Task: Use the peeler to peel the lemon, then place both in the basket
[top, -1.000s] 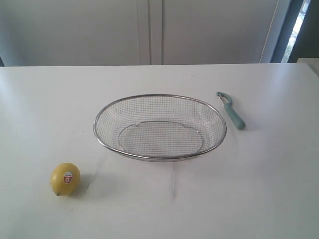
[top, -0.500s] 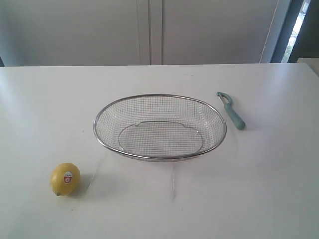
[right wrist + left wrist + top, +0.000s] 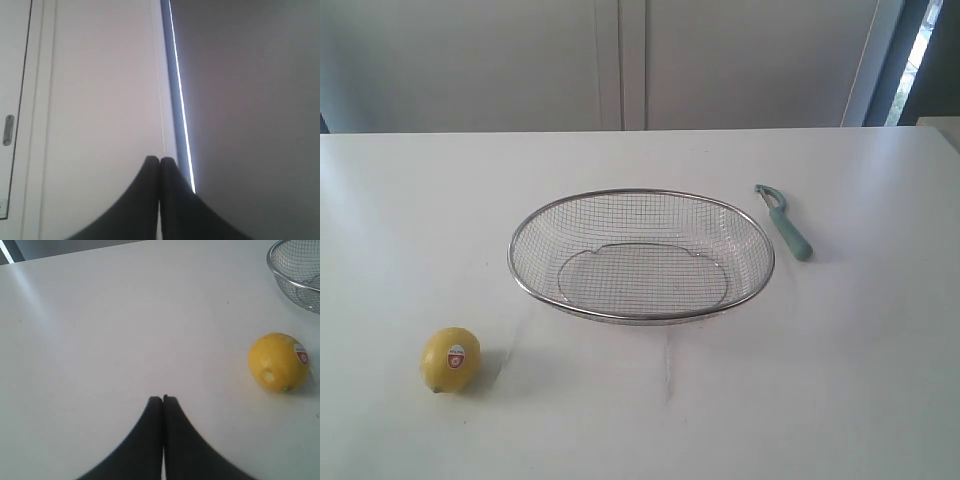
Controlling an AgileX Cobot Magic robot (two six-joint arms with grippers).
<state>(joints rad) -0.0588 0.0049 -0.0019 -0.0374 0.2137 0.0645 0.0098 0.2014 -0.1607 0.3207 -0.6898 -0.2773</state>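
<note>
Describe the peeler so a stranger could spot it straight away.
Find the wide wire-mesh basket mid-table. The peeler lies on the white table just right of its rim, not touching. It's the only slim thing: teal handle, silver blade.

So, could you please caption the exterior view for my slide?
Wire basket at centre, lemon front left, peeler by its right rim.

left claw [image 3: 163, 399]: jaws pressed together | right claw [image 3: 159, 160]: jaws pressed together
</note>
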